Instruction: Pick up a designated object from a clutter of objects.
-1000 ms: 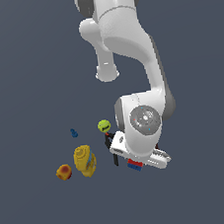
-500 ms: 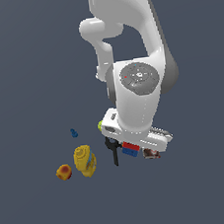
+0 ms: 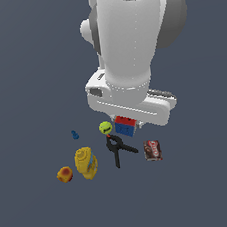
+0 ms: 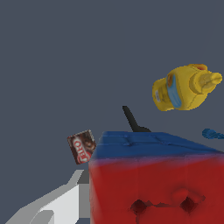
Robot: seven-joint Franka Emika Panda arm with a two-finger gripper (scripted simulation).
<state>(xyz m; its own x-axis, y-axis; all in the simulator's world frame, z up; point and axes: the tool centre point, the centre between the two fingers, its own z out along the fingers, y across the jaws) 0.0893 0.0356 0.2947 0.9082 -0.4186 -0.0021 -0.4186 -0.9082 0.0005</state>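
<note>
The designated object, a small cube [image 3: 125, 128] with a red top and a blue side, hangs right under the white hand, above the floor and the clutter. My gripper [image 3: 126, 121] is shut on it, though the hand hides the fingers in the exterior view. In the wrist view the cube [image 4: 153, 179] fills the near part of the picture, with its red and blue faces towards the camera. One grey finger [image 4: 57, 201] lies against its side.
On the floor lie a yellow-green ball [image 3: 105, 127], a black clamp [image 3: 118, 148], a yellow bottle [image 3: 85, 163], an orange-red fruit [image 3: 65, 175], a tiny blue piece [image 3: 75, 135] and a dark packet [image 3: 153, 150]. The wrist view also shows the bottle [image 4: 183, 87] and the packet [image 4: 82, 146].
The arm has swung upright and risen. The cube has gone up with the hand, away from the floor beside the clamp. The other items have stayed put.
</note>
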